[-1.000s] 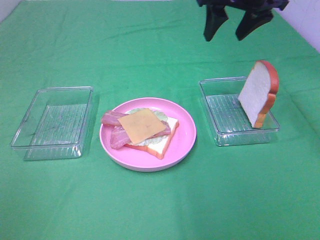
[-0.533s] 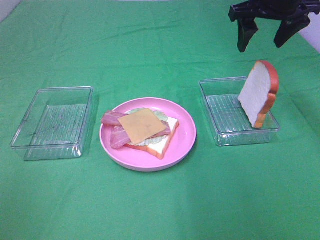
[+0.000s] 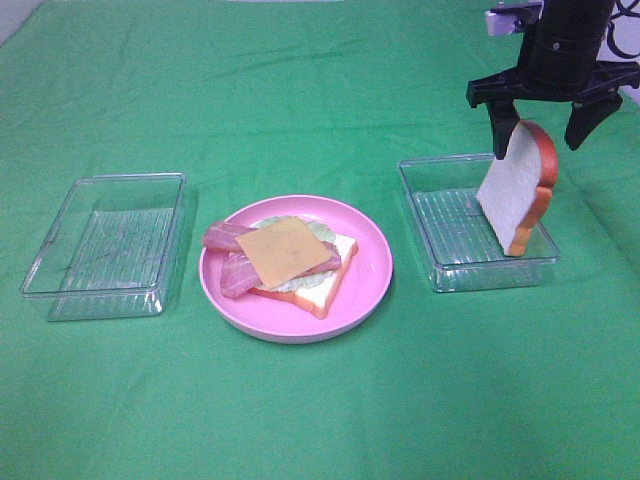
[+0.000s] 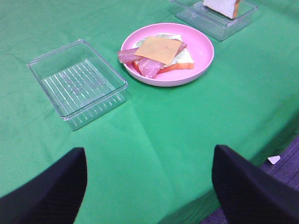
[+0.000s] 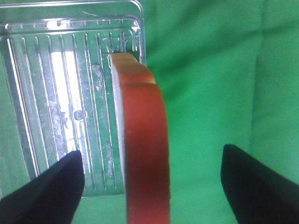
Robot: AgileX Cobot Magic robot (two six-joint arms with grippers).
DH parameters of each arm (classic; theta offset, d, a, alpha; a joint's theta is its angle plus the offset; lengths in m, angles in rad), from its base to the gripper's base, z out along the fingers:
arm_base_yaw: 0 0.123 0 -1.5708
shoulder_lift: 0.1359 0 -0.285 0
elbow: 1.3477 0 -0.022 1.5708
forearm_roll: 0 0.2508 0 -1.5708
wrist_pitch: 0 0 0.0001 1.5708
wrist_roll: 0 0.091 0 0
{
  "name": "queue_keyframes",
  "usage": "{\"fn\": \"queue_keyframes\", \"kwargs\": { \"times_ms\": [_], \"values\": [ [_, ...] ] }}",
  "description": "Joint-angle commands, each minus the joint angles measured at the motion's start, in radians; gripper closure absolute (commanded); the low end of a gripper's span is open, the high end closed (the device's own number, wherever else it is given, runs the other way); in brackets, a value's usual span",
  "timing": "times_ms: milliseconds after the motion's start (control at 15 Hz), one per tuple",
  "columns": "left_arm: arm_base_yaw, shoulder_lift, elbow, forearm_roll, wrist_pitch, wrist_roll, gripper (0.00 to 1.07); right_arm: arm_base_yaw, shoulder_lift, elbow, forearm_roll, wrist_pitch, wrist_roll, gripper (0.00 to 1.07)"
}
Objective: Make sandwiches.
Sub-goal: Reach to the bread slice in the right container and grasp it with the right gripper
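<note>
An open sandwich (image 3: 285,262) lies on the pink plate (image 3: 370,270): a bread slice with lettuce, bacon strips and a cheese square on top. It also shows in the left wrist view (image 4: 159,55). A second bread slice (image 3: 517,187) stands on edge, leaning in the right clear tray (image 3: 450,240). My right gripper (image 3: 543,126) is open, its fingers on either side of the slice's top, not touching. The right wrist view looks down on the slice's crust (image 5: 144,149) between the two fingers (image 5: 44,189). My left gripper (image 4: 149,186) is open, high and near the table's front edge.
An empty clear tray (image 3: 108,243) stands at the left of the plate, also in the left wrist view (image 4: 77,81). A green cloth covers the table. The table edge and floor show at the lower right of the left wrist view (image 4: 275,158).
My right gripper has moved right and down from the back of the table and now straddles the top of the standing bread slice. Nothing else moved.
</note>
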Motion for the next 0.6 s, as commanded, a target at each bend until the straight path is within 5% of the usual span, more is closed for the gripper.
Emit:
{"fn": "queue_keyframes", "kwargs": {
  "times_ms": [67,200,533,600],
  "values": [
    [-0.003,-0.018,0.001,-0.008,-0.011,-0.004,0.35,-0.013,0.025,-0.003,0.050,0.017,-0.039,0.33],
    [-0.003,-0.018,0.001,-0.008,-0.011,-0.004,0.35,-0.013,0.029,-0.003,0.050,0.016,-0.042,0.45],
    [-0.003,-0.018,0.001,-0.008,-0.011,-0.004,0.35,-0.013,0.010,-0.003,0.033,0.024,-0.040,1.07],
    [-0.003,-0.018,0.001,-0.008,-0.011,-0.004,0.35,-0.013,-0.005,-0.003,0.033,0.024,-0.040,1.07]
  ]
}}
